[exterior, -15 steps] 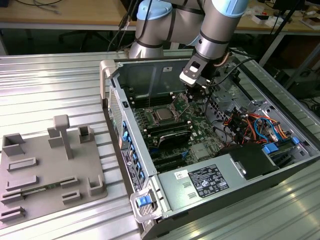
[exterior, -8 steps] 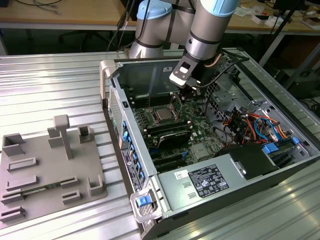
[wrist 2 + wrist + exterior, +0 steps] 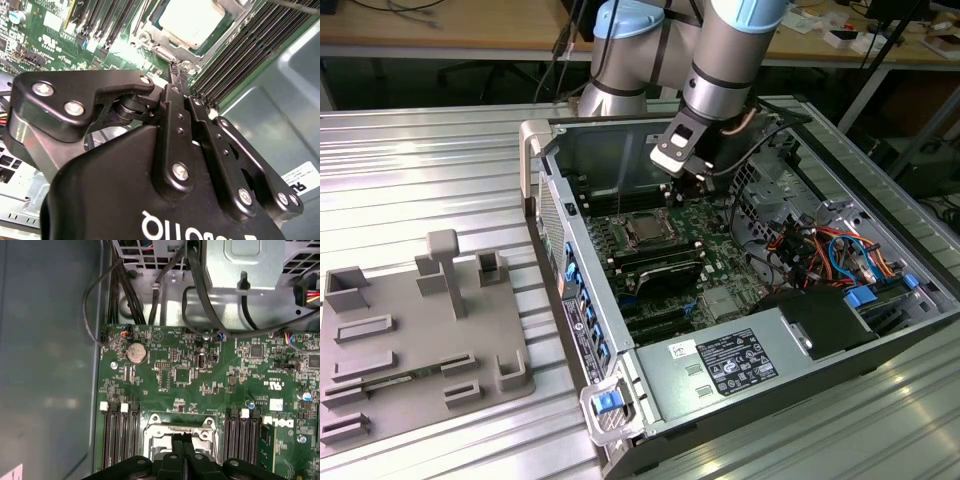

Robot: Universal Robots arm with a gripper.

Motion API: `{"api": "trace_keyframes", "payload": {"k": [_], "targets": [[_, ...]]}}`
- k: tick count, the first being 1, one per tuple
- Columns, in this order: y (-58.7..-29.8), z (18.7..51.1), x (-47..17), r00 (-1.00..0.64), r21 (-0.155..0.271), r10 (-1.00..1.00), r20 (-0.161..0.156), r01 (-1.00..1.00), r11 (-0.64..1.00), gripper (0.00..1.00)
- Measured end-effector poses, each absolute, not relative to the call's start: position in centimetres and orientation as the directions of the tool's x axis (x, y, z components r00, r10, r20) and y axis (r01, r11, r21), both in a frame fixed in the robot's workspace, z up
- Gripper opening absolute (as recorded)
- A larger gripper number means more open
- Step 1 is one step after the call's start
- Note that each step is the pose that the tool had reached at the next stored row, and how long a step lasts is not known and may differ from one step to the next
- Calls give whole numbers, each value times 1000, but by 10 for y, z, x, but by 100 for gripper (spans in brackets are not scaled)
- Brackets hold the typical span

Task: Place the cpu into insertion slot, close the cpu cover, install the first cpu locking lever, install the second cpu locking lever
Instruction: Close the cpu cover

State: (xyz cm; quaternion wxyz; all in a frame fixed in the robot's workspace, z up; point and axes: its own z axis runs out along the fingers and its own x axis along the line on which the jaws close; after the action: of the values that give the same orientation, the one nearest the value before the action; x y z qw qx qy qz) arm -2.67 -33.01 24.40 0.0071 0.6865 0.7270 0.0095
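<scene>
- Gripper (image 3: 690,186) hangs inside the open computer case (image 3: 548,190), low over the green motherboard (image 3: 200,385)
- Jaws clenched: in both wrist views the two black fingers (image 3: 177,452) lie pressed flat against each other, with nothing seen between them
- Fingertips (image 3: 174,70) sit just beside the edge of the socket; I cannot tell whether they touch the metal there
- Insertion slot (image 3: 646,232) lies near the gripper, at about 7 o'clock from it in the exterior view, between banks of long black memory slots (image 3: 240,50)
- The cpu (image 3: 192,20) is seated in that slot, pale silver top facing up
- The cpu cover (image 3: 165,430) lies flat over the socket, and the chip's top shows through its cut-out centre
- Locking levers: too small and too hidden by the fingers to tell how they stand
- Round coin battery (image 3: 136,352) sits on the board, well apart from the socket
- Power supply (image 3: 720,365) is at about 5 o'clock from the slot; coloured cables (image 3: 820,250) are bundled at 3 o'clock
- Grey moulded fixture (image 3: 420,340) rests on the ribbed metal table (image 3: 420,160), at 8 o'clock in the exterior view, apart from the case
</scene>
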Motion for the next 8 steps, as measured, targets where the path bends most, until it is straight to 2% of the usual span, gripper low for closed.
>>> {"api": "trace_keyframes", "payload": {"k": [8], "targets": [[-330, 239, -52, -57, 24, 998, 3, 998, 57, 11]]}}
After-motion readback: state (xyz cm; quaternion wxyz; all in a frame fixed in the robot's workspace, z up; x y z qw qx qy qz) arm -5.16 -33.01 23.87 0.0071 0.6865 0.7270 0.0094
